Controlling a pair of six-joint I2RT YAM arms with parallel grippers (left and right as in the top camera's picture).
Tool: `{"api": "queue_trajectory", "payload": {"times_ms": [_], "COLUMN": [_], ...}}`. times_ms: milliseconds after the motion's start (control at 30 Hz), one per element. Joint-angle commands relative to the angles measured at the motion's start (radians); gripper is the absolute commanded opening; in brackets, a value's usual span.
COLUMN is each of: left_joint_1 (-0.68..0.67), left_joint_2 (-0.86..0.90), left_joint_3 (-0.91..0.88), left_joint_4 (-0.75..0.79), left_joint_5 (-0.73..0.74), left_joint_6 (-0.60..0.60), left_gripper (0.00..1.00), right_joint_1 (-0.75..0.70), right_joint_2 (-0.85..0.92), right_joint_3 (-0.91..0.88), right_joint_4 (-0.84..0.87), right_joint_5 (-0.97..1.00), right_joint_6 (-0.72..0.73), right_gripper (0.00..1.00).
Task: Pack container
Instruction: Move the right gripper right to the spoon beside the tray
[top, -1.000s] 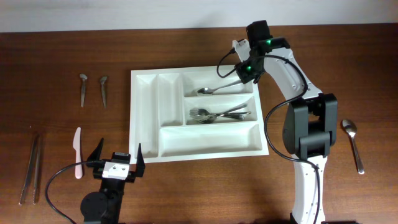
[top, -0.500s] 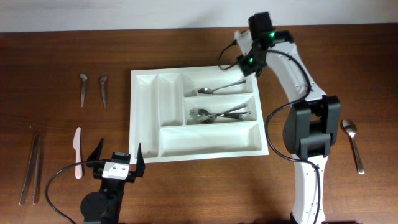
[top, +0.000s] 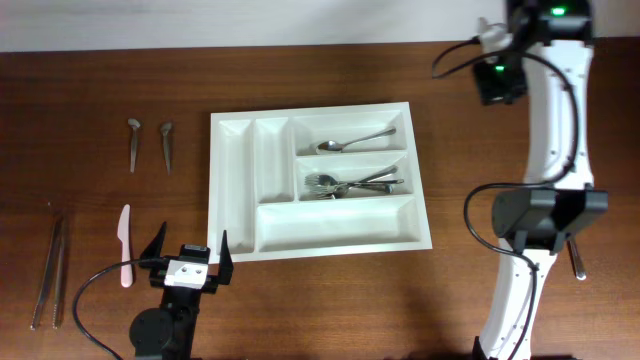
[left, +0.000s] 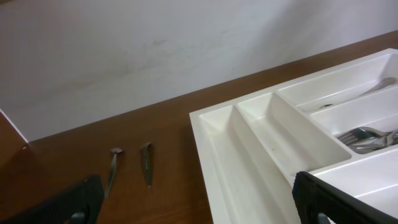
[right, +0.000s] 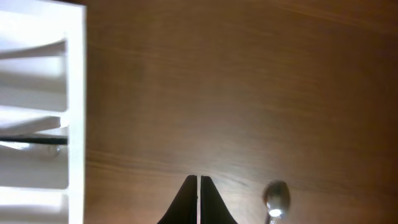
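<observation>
Overhead | container (top: 335, 226) long axis left-right | left gripper (top: 189, 245) wide | right gripper (right: 198, 186) closed

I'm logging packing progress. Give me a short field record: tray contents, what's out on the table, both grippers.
tray: white, five compartments
top long slot: one spoon
middle long slot: several forks
bottom long slot, both narrow slots: empty
table left of tray: two short metal utensils, pale pink plastic knife, tongs
table right of tray: second spoon
left gripper: open, empty, by the tray's near left corner
right gripper: shut, empty, over bare table right of tray
</observation>
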Motion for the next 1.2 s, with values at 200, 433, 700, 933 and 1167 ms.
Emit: {"api": "queue_trajectory", "payload": {"times_ms": [200,433,700,933,1167], "left_joint_1": [0.006,0.006,0.006,0.006,0.006], "left_joint_2": [-0.006,-0.006,-0.006,-0.006,-0.006], "left_joint_3": [-0.006,-0.006,-0.006,-0.006,-0.006], "left_joint_4": [-0.003,-0.003,-0.003,-0.003,-0.003], "left_joint_5": [-0.003,-0.003,-0.003,-0.003,-0.003], "left_joint_6": [0.008,0.008,0.008,0.008,0.008], "left_gripper": [0.99,0.99,0.99,0.99,0.99], "right_joint_1": [-0.082,-0.190,-0.465,-0.621,-0.639], "right_joint_2": [-0.177,-0.474,-0.533,-0.502,-0.487], "right_joint_3": [-0.063,-0.548,-0.929,-0.995,-1.009], "right_joint_4": [-0.006,-0.006,0.022,0.175,0.273], "right_joint_5": [-0.002,-0.015,-0.009,-0.010,-0.058], "right_joint_6": [0.126,0.125,0.090,-0.106,-0.329], "right_gripper": [0.04,0.13,0.13,0.14,0.14]}}
